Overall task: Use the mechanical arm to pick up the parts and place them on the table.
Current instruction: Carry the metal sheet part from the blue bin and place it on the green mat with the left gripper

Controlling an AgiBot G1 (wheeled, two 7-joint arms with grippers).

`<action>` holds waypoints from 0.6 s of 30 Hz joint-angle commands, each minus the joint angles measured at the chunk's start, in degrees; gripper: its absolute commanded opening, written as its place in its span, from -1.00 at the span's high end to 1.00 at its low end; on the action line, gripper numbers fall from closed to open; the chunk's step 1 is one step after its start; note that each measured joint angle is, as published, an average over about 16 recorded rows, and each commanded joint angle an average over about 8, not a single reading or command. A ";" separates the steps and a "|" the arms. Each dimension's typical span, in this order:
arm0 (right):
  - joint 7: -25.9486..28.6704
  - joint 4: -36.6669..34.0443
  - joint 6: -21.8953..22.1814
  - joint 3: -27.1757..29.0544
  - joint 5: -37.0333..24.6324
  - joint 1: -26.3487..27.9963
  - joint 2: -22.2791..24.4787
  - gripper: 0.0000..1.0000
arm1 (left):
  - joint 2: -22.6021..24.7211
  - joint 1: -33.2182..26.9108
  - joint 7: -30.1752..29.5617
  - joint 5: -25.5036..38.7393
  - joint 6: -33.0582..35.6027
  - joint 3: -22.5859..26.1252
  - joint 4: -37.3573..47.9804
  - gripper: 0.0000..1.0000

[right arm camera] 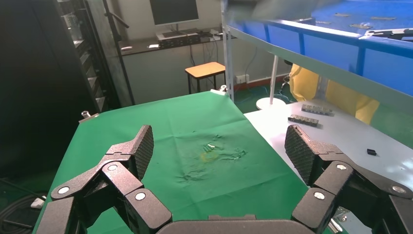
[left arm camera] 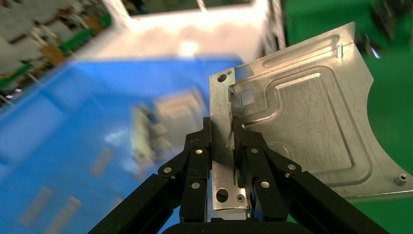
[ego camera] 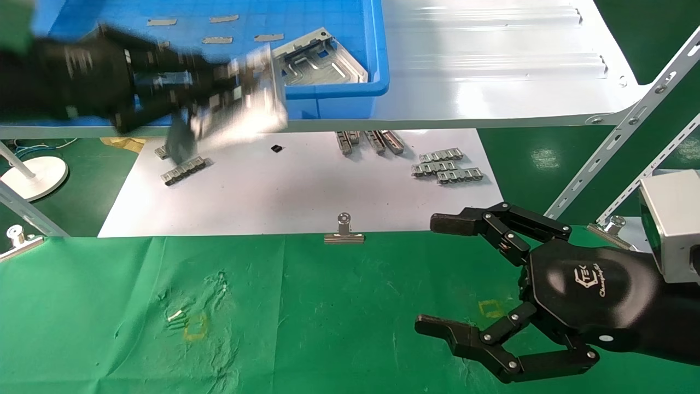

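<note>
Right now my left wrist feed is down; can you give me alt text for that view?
The left black jointed-finger tool is shut on one edge of a silver stamped sheet-metal plate with an embossed channel pattern, held in the air. Behind it lie a blurred blue plastic bin and green cloth.

A workshop or robotics lab bench. A glossy white metal shelf (ego camera: 492, 60) on perforated angle struts (ego camera: 629, 120) carries a blue plastic bin (ego camera: 339, 93). Below the shelf lie a white sheet (ego camera: 301, 191) and green cloth (ego camera: 328, 317); beyond them stand a monitor (right arm camera: 174, 10) and desk (right arm camera: 165, 44).
</note>
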 commanded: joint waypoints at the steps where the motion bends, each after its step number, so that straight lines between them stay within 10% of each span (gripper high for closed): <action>1: 0.00 0.00 0.00 0.00 0.00 0.00 0.00 -1.00 | -1.84 2.90 0.46 -1.84 0.16 1.08 -4.37 1.00; 8: 0.00 0.00 0.00 0.00 0.00 0.00 0.00 -1.00 | -10.85 12.43 6.03 -11.19 -0.52 6.26 -19.80 1.00; 18: 0.00 0.00 0.00 0.00 0.00 0.00 0.00 -1.00 | -11.96 18.40 22.93 -5.49 -5.51 12.29 -18.66 1.00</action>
